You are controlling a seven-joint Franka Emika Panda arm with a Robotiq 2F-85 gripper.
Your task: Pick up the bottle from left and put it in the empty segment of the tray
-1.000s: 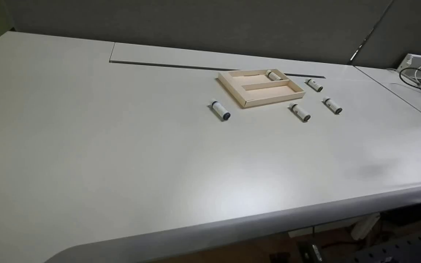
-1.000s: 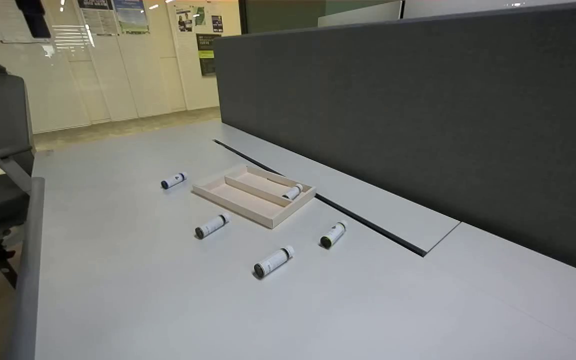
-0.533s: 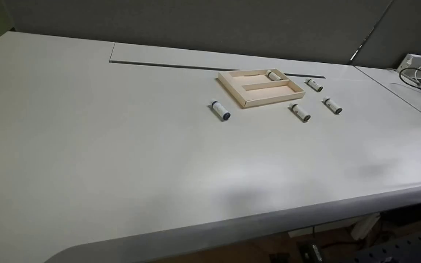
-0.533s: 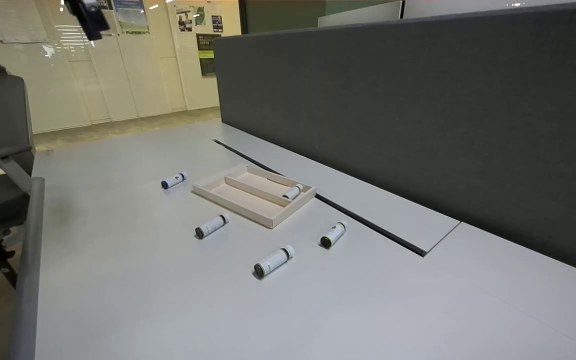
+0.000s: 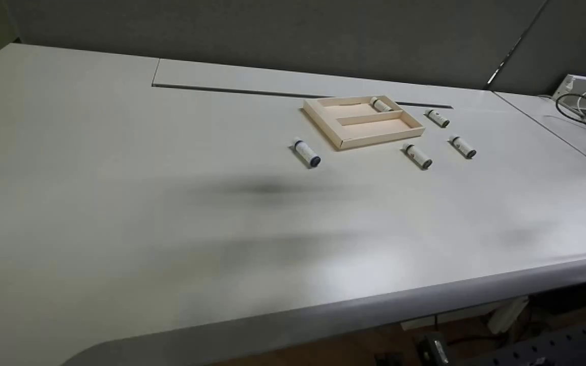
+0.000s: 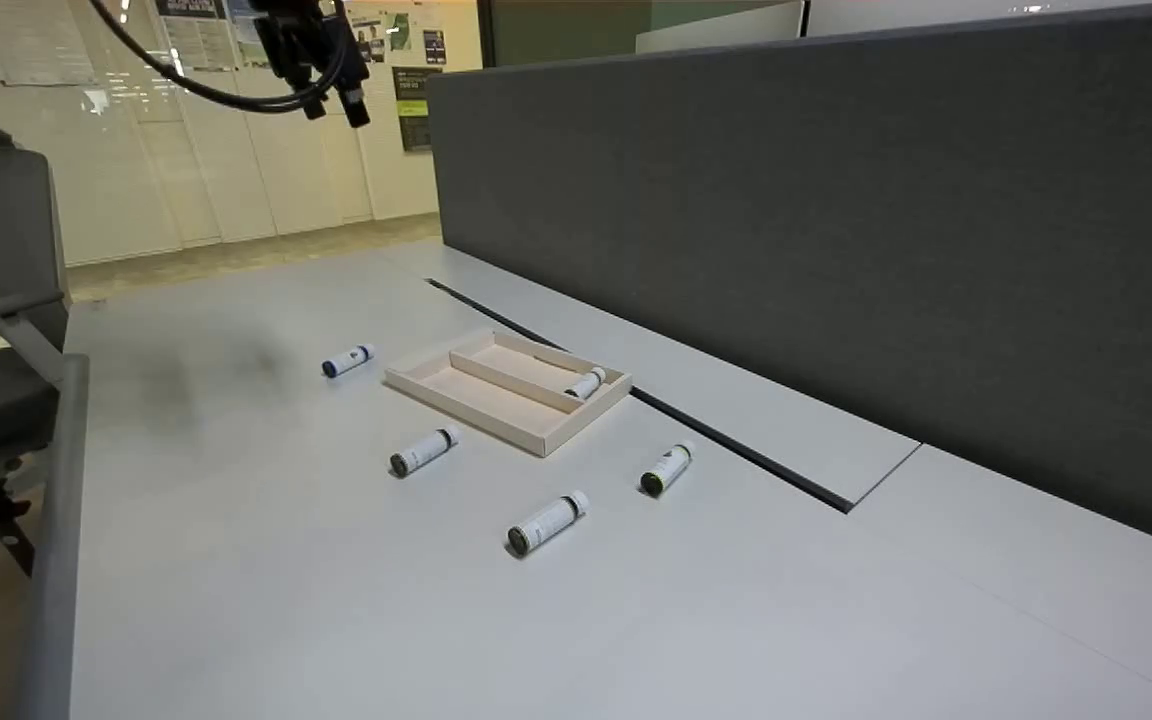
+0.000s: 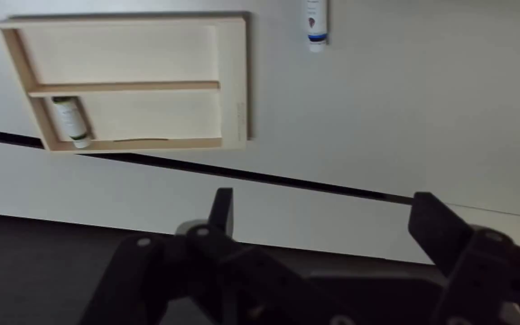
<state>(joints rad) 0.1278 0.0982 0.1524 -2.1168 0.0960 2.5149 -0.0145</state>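
Hand (image 7: pixel 323 198) spread wide, abv table (image 6: pixel 286 580), well apart fr. blue-banded bottle (image 7: pixel 317 20) & tray (image 7: pixel 233 90)

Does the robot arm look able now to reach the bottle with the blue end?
Probably yes: the fingers stand open and nothing visible covers the bottle, which lies beside the tray without touching it. The fingers would first have to come down.

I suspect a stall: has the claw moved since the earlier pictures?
Yes. In an exterior view, the claw has moved rightward in the picture, closer to the grey partition.
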